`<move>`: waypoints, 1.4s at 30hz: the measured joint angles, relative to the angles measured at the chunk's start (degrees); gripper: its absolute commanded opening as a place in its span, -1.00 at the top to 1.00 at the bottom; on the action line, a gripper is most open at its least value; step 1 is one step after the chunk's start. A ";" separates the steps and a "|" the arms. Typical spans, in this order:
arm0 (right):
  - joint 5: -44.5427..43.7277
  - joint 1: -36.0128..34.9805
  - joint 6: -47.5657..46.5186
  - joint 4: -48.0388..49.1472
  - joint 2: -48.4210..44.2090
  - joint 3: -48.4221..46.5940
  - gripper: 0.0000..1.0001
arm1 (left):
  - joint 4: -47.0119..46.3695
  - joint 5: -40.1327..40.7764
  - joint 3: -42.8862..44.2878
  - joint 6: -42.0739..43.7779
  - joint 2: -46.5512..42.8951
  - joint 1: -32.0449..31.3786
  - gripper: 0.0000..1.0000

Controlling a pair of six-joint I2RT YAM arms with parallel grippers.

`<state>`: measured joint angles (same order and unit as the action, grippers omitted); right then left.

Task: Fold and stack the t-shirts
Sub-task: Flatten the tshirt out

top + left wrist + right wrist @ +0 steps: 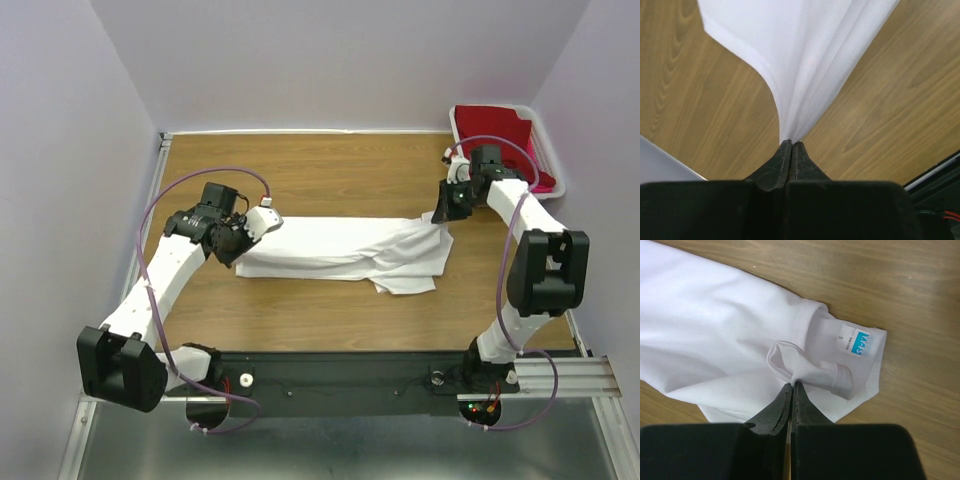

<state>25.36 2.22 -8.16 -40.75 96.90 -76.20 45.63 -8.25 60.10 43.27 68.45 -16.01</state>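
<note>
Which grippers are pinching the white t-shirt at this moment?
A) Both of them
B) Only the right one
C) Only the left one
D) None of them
A: the left gripper is shut on one end of the white t-shirt, and the right gripper is shut on a fold of its cloth near the collar label.

obstacle: basket [553, 187] far-right corner | free: bare table [330, 170] beyond white t-shirt [340, 245]
</note>
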 measured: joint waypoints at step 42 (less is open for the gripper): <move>2.38 -2.43 2.91 2.12 10.19 -5.68 -0.04 | -13.53 -10.10 13.79 -4.52 34.51 13.29 1.00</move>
<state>27.75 -0.21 -5.26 -38.63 107.09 -81.89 32.10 -18.35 73.89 38.74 102.96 -2.72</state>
